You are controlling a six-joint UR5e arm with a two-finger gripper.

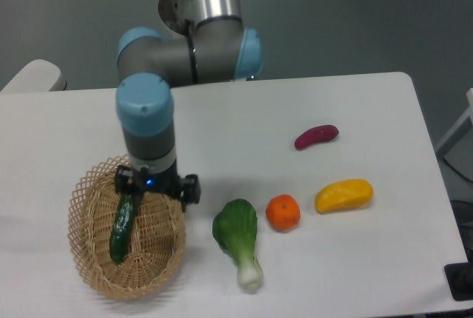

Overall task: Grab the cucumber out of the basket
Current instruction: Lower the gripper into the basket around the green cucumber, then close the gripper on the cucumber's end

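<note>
A slim dark green cucumber (120, 228) lies lengthwise in the oval tan wicker basket (90, 262) at the front left of the table. My gripper (157, 188) hangs over the basket's far right part, open, its two black fingers (190, 190) spread wide apart. The left finger stands right at the cucumber's upper end and hides its tip. Nothing is held between the fingers.
A light-green bok choy (239, 238) lies just right of the basket. Further right are an orange (283, 212), a yellow fruit (344, 195) and a purple sweet potato (316, 136). The arm's base stands at the table's back edge.
</note>
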